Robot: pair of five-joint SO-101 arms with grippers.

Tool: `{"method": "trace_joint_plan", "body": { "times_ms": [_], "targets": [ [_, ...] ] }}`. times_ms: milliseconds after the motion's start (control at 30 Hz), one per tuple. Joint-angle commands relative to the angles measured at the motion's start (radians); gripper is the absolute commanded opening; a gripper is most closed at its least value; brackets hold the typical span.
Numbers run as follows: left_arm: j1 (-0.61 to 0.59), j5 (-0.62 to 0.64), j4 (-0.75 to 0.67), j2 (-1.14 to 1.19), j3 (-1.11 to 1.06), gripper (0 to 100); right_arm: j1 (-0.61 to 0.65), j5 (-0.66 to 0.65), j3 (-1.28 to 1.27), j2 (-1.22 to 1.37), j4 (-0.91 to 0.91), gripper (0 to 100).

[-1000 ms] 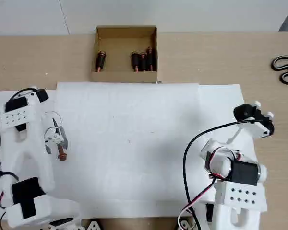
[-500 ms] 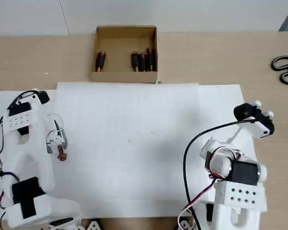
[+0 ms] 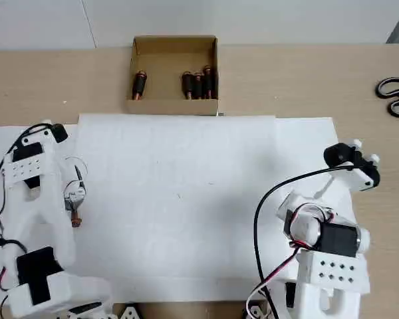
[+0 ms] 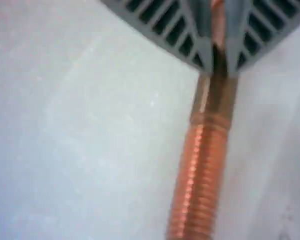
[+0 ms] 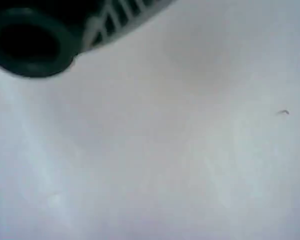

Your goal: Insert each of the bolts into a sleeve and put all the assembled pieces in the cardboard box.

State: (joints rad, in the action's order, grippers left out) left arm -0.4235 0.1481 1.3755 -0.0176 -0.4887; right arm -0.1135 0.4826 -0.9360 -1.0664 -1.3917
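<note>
Viewed from above: pale wooden surface (image 3: 286,73) with a white sheet (image 3: 186,199) spread over its middle. At the sheet's left edge, left pincer (image 3: 74,201) pointing down, clenched on a copper-coloured bolt (image 3: 75,220). In the left wrist view, grey ribbed fingers (image 4: 190,35) pinching one end of the bolt, threaded shaft jutting out over the sheet. At the sheet's right edge, right pincer (image 3: 349,161) grasping a black sleeve (image 3: 335,156). In the right wrist view, sleeve seen end-on with its open bore showing, pressed against a ribbed finger (image 5: 120,20), above the sheet. Beyond the sheet's far edge, open cardboard box (image 3: 175,106) holding four assembled pieces (image 3: 198,84): one lying alone on the left, three side by side on the right. Scissors (image 3: 396,95) at the far right edge of the surface, well apart from both arms.
</note>
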Motion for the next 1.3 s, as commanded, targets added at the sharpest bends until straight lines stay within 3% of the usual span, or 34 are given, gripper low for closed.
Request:
{"method": "trace_joint_plan", "body": {
  "times_ms": [0,200,467,767,1267],
  "targets": [
    [-0.003,0.003,-0.043,-0.002,-0.065,1,-0.008,-0.005,0.005,-0.007,0.018,0.2],
    [-0.002,-0.002,-0.227,-0.002,-0.206,1,-0.008,-0.005,0.005,-0.008,0.018,0.2],
    [-0.002,-0.003,-0.232,-0.003,-0.22,1,-0.008,-0.005,-0.021,-0.015,0.019,0.2],
    [-0.006,-0.066,-0.107,-0.012,-0.165,1,-0.005,-0.005,-0.021,-0.015,0.033,0.2],
    [-0.002,-0.064,0.181,-0.012,0.139,1,-0.004,-0.005,-0.021,-0.015,0.033,0.2]
  ]
}}
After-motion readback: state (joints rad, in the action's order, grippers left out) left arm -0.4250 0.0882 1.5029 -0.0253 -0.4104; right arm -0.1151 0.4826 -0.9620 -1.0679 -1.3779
